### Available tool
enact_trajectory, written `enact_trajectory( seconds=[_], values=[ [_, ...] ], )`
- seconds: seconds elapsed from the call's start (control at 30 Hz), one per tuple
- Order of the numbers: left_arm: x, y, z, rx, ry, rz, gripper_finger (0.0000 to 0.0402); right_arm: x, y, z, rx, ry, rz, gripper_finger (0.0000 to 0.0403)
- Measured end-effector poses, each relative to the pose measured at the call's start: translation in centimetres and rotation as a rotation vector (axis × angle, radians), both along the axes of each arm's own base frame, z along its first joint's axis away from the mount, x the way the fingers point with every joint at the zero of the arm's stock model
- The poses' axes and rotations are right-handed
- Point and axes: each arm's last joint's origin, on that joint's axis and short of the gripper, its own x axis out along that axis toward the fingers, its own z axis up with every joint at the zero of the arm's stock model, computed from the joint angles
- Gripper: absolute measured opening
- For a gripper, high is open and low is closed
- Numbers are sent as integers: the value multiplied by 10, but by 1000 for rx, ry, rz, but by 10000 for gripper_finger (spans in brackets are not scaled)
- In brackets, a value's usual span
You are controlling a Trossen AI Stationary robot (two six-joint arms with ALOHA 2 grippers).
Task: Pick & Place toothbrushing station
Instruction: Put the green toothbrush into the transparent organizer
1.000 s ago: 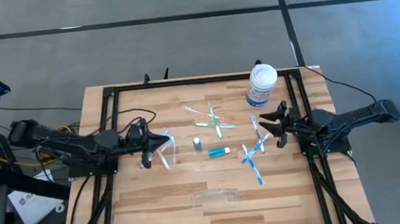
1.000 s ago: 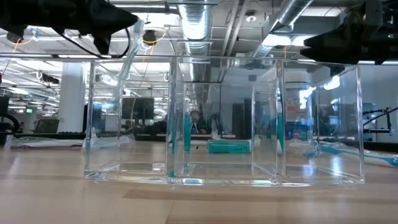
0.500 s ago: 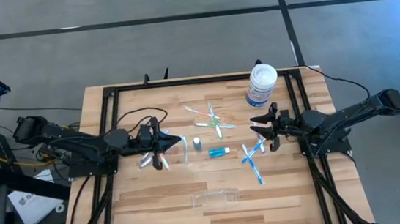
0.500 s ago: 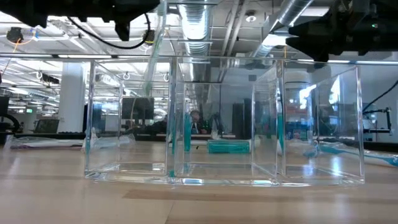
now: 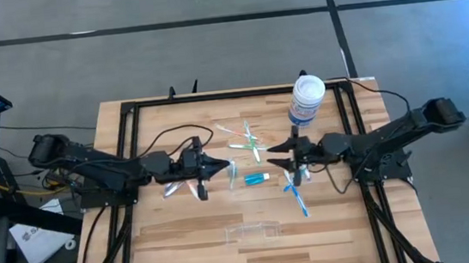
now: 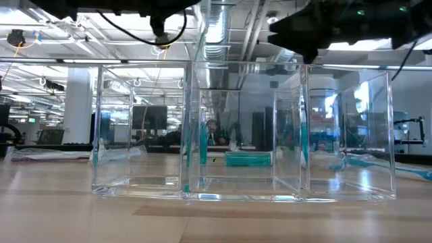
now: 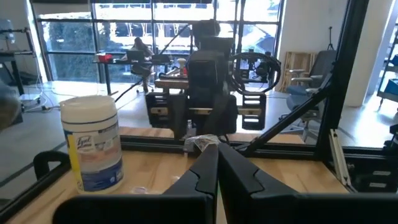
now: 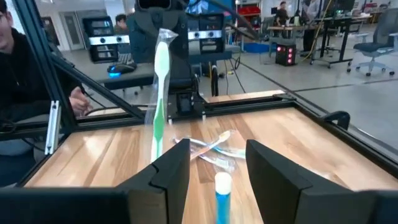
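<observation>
My left gripper points level toward the table's right, shut on a white-and-green toothbrush, which also shows from above. Facing it from the right, my right gripper stands open and level, holding nothing. A short teal tube lies flat between them. A small blue tube with a white cap stands upright ahead of my right fingers. The clear tray rests near the table's front edge. Green toothbrushes, blue ones and pink-white ones lie on the wood. My left gripper pinches the toothbrush's white upper end between its two shut fingers. The fingers come level from the table's left and lie across the brush. The brush hangs nearly upright below them, lifted off the table; my right finger hides its lower tip in the right wrist view.
A big white tub with a blue label stands at the far right. A black frame runs along the table's sides and back. In the low view the clear tray's walls fill the foreground. People sit in the room beyond.
Both grippers have moved toward the table's middle and toward each other, rising a little. My left gripper has carried the toothbrush rightward, hanging clear of the table. My right gripper has gone leftward, past the blue toothbrushes, and stayed open.
</observation>
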Motion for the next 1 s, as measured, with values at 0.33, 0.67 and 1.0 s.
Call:
enact_trajectory(
  seconds=[0.33,0.67,1.0],
  values=[
    [11,-3,-1,5,-8,-27,0,40,9,4,4,30,98,147],
    [11,-3,0,7,-11,-28,0,66,15,4,10,43,176,147],
    [11,-4,0,8,-11,-30,0,74,19,11,24,23,211,147]
  ],
)
